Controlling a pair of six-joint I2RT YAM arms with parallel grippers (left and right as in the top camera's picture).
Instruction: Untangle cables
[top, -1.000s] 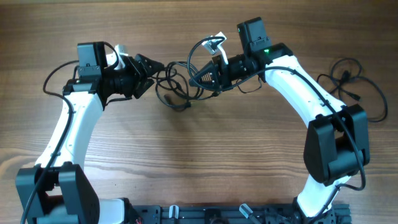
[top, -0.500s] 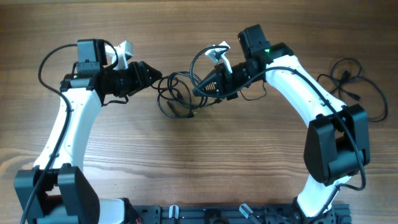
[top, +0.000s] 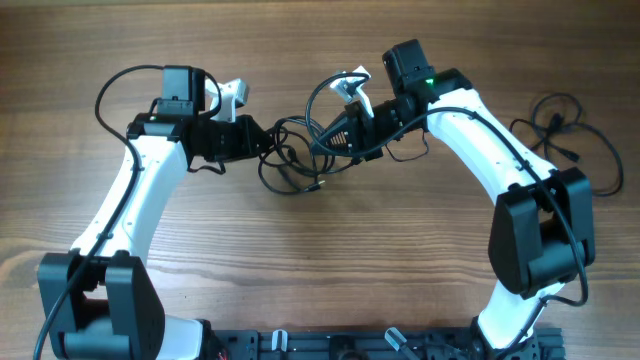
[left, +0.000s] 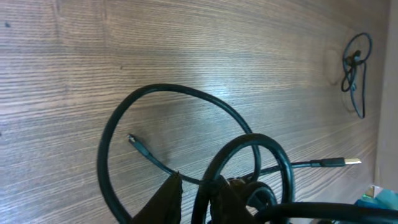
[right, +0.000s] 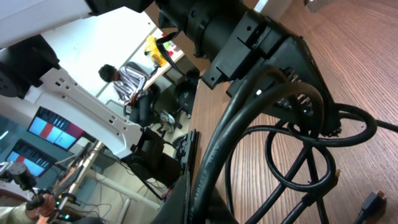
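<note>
Wood-grain table (top: 320, 280), perhaps monitors (right: 42, 127) beyond

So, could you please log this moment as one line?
stage: untangling | left gripper: closing on cables | right gripper: shut on cables

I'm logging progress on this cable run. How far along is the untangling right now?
Done: one loose cable lies apart, off to the right. In hand: the right gripper is shut on the tangled bundle, and the left gripper has a loop between its fingers; whether it is clamped is unclear. Left: the bundle's loops cross one another, so pulling them apart remains.
</note>
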